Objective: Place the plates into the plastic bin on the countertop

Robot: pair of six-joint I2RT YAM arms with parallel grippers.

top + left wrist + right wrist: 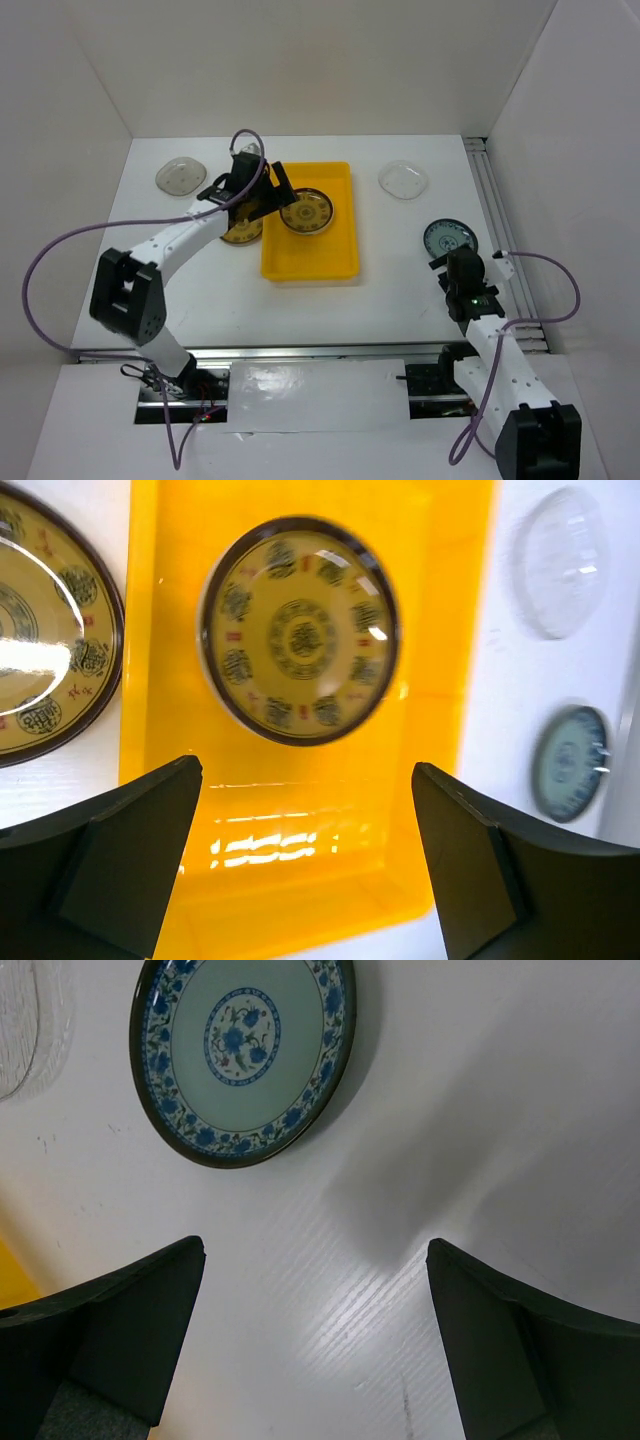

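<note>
Now | left fingers (110, 850) spread, yellow plate (298, 630) in plastic bin (440, 630) | right fingers (110, 1340) spread; blue plate (243, 1055) flowers legible here only

The bin (310, 258) is bright yellow. The patterned plate (298, 630) and its twin (45, 640) are mustard with dark brown rims and ringed medallions. The flowered plate (242, 1055) bears blue blossoms on pale green; the bench (400, 295) is white.
</note>
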